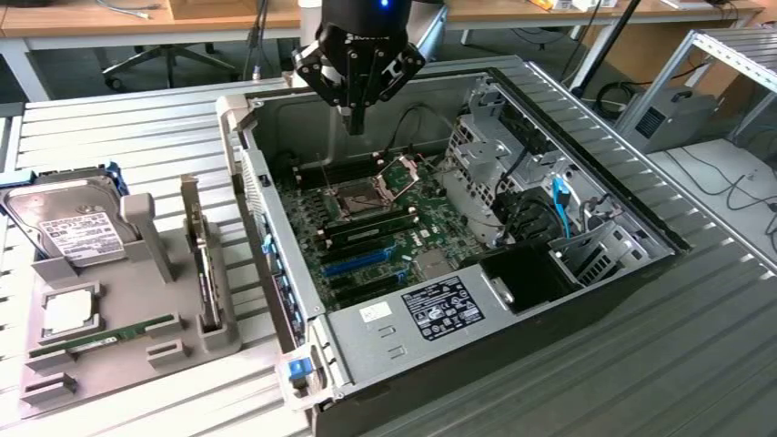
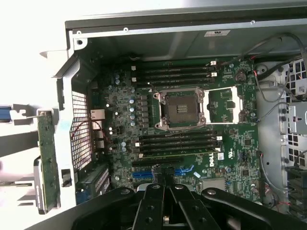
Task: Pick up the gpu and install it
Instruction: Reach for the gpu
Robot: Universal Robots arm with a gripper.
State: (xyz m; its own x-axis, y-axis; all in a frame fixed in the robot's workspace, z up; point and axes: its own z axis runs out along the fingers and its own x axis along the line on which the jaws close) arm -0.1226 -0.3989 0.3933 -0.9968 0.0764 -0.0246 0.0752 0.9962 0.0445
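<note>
Standing on edge in a grey moulded parts holder [image 1: 116,364] at the exterior view's left, the gpu [image 1: 200,264], a thin flat dark expansion card, is untouched and well apart from the arm. Beside it in the same holder sit a boxy silver hard drive with a white label [image 1: 73,228] and a slim green RAM stick [image 1: 104,337]. The black two-fingered gripper [image 1: 355,118] hangs over the far end of the open grey metal computer case [image 1: 291,109], its jaws pressed together with nothing between them. The wrist view looks straight down past its fingers [image 2: 152,201] at the green motherboard [image 2: 192,143]. The blue expansion slot [image 2: 184,170] on that board looks vacant. By my reckoning the job is barely begun: the card is not yet picked up, and both the lift and the seating remain.
</note>
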